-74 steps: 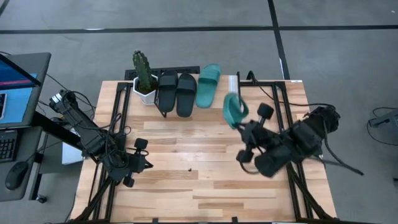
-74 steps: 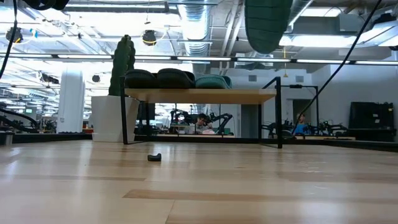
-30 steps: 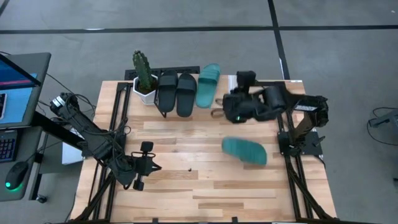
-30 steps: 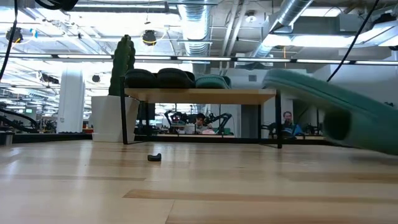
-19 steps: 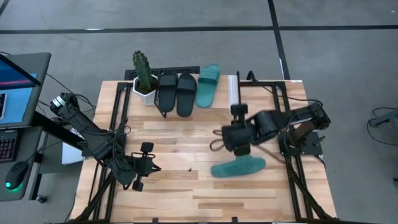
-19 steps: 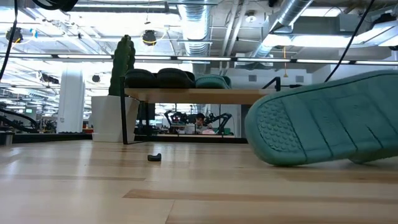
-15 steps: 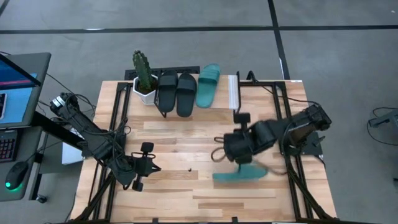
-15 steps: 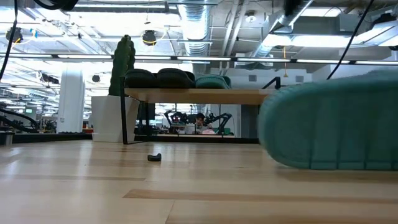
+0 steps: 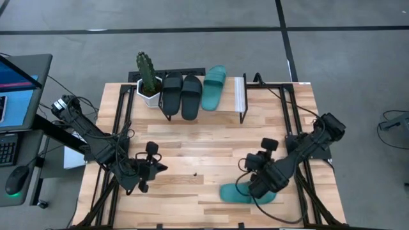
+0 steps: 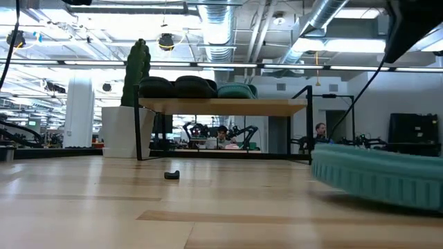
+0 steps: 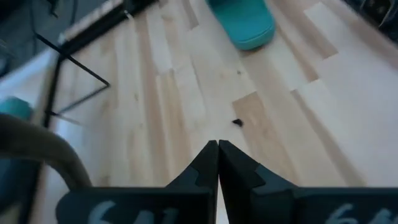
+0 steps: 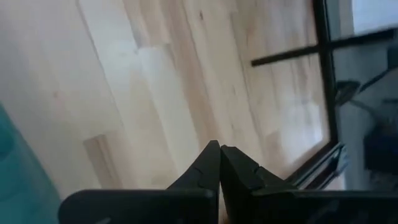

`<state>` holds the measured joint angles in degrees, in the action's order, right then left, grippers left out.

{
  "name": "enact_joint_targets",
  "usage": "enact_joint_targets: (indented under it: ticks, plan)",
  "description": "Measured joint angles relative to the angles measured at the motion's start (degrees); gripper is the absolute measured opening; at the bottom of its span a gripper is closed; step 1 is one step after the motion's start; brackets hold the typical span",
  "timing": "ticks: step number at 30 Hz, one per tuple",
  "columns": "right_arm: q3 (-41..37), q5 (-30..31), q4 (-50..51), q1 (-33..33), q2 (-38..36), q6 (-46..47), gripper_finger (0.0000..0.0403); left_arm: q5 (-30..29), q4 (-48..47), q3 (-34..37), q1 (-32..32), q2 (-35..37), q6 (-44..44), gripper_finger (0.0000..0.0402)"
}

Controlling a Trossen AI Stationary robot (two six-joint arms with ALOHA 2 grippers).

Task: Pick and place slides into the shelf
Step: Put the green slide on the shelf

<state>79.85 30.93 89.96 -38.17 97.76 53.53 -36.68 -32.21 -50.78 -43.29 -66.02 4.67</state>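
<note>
One teal slide (image 9: 246, 193) lies flat on the wooden table (image 9: 192, 144) near its front edge, right of centre, well apart from the shelf; in the low view it shows as a ribbed teal edge (image 10: 377, 173) at the right. The right gripper (image 9: 259, 186) hangs directly over it with its fingers (image 12: 208, 163) pressed together on nothing, the slide's edge (image 12: 18, 171) showing just beside them in the right wrist view. Level with it on the table's left side, the left gripper (image 9: 160, 168) is well above the wood, its fingers (image 11: 208, 160) likewise clenched and empty. Between the two grippers sits a small dark scrap (image 9: 194, 172) on the boards. Farther back, the shelf (image 9: 239, 96) stands along the table's rear edge, carrying three slides side by side: two black slides (image 9: 181, 96) and another teal slide (image 9: 213, 87). Just left of them, at the shelf's end, stands a cactus (image 9: 146, 72) in a white pot (image 9: 151, 98).
</note>
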Motion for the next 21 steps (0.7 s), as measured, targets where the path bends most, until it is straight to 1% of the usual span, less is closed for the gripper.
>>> enact_joint_targets:
  ticks: [3, 4, 6, 9, 11, 14, 17, 21]
  plan:
    - [-0.5, -0.1, -0.2, 0.1, 0.0, 8.2, 0.0000, -2.3, 0.0, 0.0, 0.0, 0.0, -5.1, 0.0002]
    - [-0.4, -1.2, 0.0, 0.6, 0.0, 11.3, 0.0000, -3.2, 0.0, 0.0, 0.0, 0.0, -7.0, 0.0002]
    - [0.2, -6.4, 0.0, 2.2, 0.0, 15.7, 0.0000, -4.3, 0.1, 0.0, 0.0, 0.0, -9.8, 0.0002]
    - [0.6, -16.5, 0.0, 4.3, 0.0, 18.1, 0.0000, -5.8, 0.1, 0.0, 0.0, 0.0, -12.5, 0.0002]
    - [0.7, -21.7, 0.0, 4.7, 0.0, 19.3, 0.0000, -6.8, 0.1, 0.0, 0.0, 0.0, -13.6, 0.0002]
    - [0.7, -28.8, -0.2, 4.5, 0.0, 24.0, 0.0001, -9.3, 0.5, 0.0, 0.0, 0.0, -16.0, 0.0002]
    - [0.7, -34.7, -0.8, 3.1, 0.0, 29.7, 0.0011, -12.5, 2.2, 0.0, 0.0, 0.0, -19.3, 0.0002]
    - [0.7, -41.1, -5.1, -1.0, 0.0, 37.0, 0.0050, -15.3, 6.4, 0.0, 0.0, 0.0, -24.8, 0.0002]
